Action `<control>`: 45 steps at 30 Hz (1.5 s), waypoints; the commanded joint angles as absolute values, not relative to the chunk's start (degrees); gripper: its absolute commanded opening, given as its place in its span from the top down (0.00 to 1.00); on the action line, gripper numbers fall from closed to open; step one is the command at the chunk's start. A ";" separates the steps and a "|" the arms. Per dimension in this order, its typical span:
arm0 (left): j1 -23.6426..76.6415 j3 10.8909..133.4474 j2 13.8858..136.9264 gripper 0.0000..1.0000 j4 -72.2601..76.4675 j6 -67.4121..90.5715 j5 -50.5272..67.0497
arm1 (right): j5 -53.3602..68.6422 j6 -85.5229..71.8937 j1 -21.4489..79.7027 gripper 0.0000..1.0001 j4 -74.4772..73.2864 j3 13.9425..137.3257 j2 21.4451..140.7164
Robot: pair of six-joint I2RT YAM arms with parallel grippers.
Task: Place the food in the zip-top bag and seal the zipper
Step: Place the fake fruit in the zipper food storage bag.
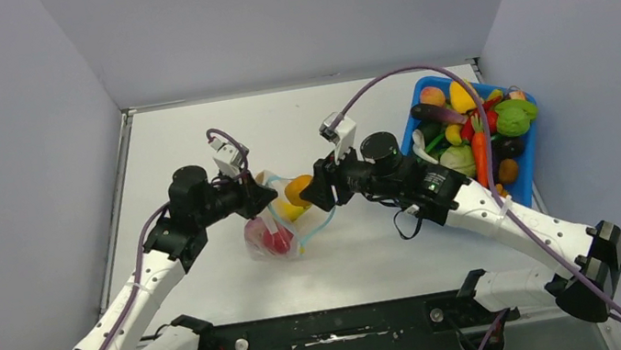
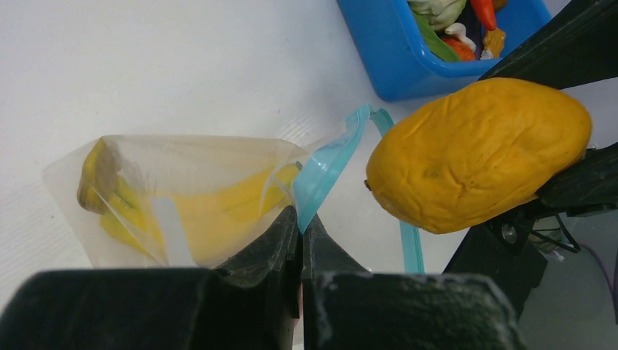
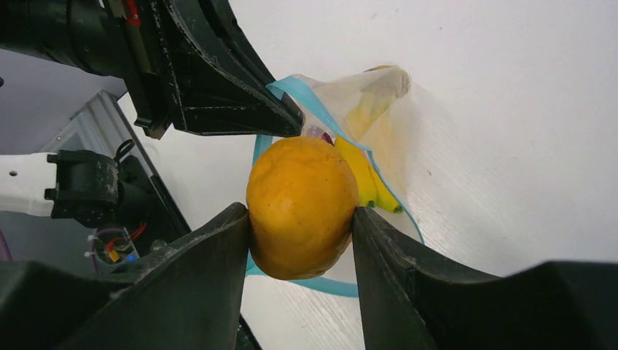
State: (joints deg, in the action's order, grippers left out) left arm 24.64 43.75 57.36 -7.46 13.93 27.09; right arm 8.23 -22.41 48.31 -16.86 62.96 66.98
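We've got the right gripper (image 3: 301, 232) clamping the yellow mango (image 3: 299, 191), left gripper (image 2: 300, 230) pinching the zipper (image 2: 329, 162) of the bag (image 2: 189, 157). Top view shows red fruit (image 1: 277, 241) inside, left wrist only the banana (image 2: 211, 213).

Mouth of zip-top bag (image 2: 146, 157) open; left gripper (image 2: 300, 244) clamps its zipper (image 2: 328, 164) lip, yellow piece (image 2: 477, 153) just outside, banana (image 2: 211, 211) occupying the interior

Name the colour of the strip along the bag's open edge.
Light blue-teal; the zipper on the zip-top bag shows best in the left wrist view.
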 commanded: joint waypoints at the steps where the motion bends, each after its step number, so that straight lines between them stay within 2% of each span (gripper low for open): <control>1: 24.46 46.21 56.53 1.00 -4.47 15.91 30.09 | 3.44 -15.99 50.64 0.65 -7.00 59.86 66.77; 14: 24.43 48.34 55.92 1.00 -6.79 18.04 31.19 | 0.35 -3.28 52.85 0.64 8.03 51.88 73.30; 27: 24.48 47.73 55.46 1.00 -6.42 18.76 30.99 | -3.46 3.16 54.73 0.60 17.09 51.42 81.31; 36: 24.35 46.63 54.70 1.00 -5.79 18.38 29.93 | -3.69 2.64 54.69 0.38 17.35 50.26 80.73; 45: 24.35 46.43 55.33 1.00 -6.19 17.16 29.00 | -3.46 0.51 54.80 0.33 14.38 48.69 74.68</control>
